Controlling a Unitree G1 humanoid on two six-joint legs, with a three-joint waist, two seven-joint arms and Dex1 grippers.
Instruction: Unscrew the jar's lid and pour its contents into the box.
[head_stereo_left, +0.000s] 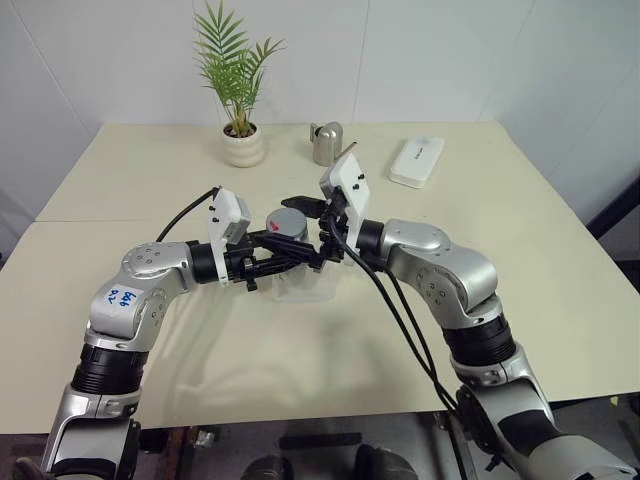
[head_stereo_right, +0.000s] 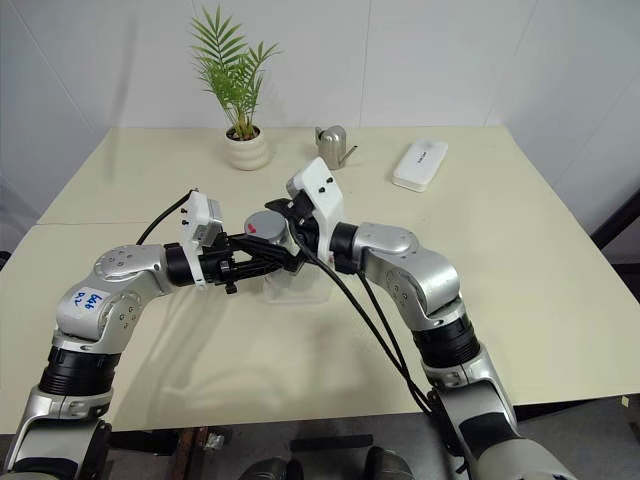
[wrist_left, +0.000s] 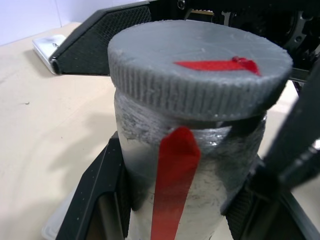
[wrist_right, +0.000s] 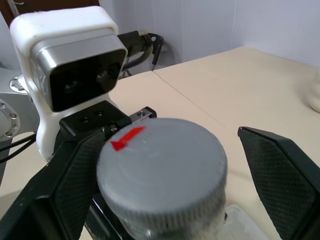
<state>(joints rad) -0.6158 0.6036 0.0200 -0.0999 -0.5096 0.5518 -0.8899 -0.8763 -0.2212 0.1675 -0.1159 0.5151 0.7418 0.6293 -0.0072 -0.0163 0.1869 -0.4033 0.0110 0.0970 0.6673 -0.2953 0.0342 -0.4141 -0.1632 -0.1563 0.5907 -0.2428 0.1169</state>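
One jar (wrist_left: 175, 165) (grey, with a red stripe down its side) is held above the table (head_stereo_left: 520, 260), over the clear box (head_stereo_left: 303, 287). Its lid (wrist_right: 162, 167) sits on top, a red mark on its face. The left gripper (head_stereo_left: 290, 252) is clamped on the jar's body. The right gripper (wrist_right: 165, 175) straddles the lid, one finger (wrist_right: 280, 170) clearly apart from the rim.

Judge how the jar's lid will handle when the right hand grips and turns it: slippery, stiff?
The lid looks rigid, and its ribbed edge should resist slipping. It sits slightly cocked on the jar, so probably loosely threaded. The right hand straddles it, not yet clamped.
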